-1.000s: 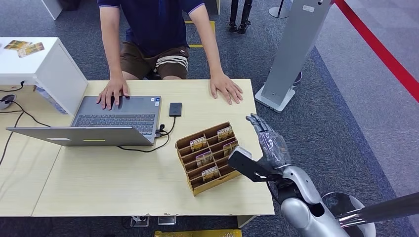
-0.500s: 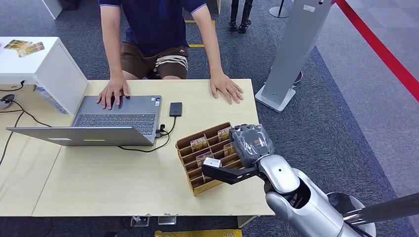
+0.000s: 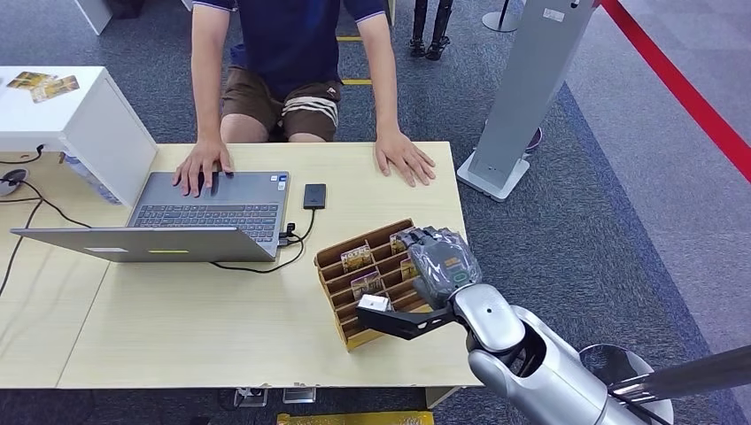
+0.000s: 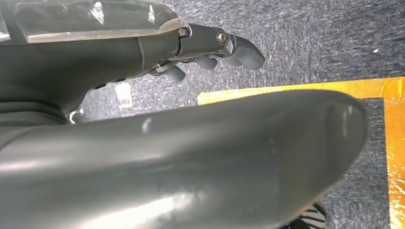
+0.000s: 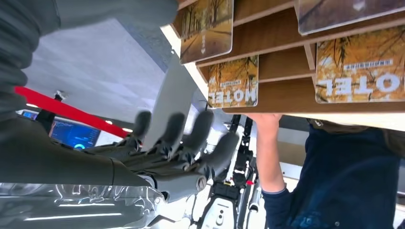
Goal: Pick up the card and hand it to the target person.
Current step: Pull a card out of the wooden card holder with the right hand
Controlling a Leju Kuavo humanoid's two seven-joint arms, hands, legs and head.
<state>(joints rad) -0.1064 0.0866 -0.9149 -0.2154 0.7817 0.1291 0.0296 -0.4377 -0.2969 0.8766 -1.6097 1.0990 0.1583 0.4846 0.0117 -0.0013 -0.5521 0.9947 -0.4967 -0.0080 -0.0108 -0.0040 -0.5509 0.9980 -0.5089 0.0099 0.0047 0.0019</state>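
Wooden slots of the card rack point(image 3: 354, 292) sit at lower centre of the head view, and our right hand point(image 3: 440, 257) hovers over its right end with fingers point(image 5: 200, 131) spread and holding nothing; the nearest hotel card point(image 5: 232, 82) stands in its slot just beside the fingertips. Our left hand point(image 4: 219, 45) hangs over the carpet, fingers held open on nothing. We judge the risk is nudging the light rack or catching two cards at once, since the slots are tight. Our rack stands near the table point(image 3: 221, 336) front edge at lower right, so a push could slide it off. Open tabletop between rack and the person's hand point(image 3: 404, 158) gives room to pass the card
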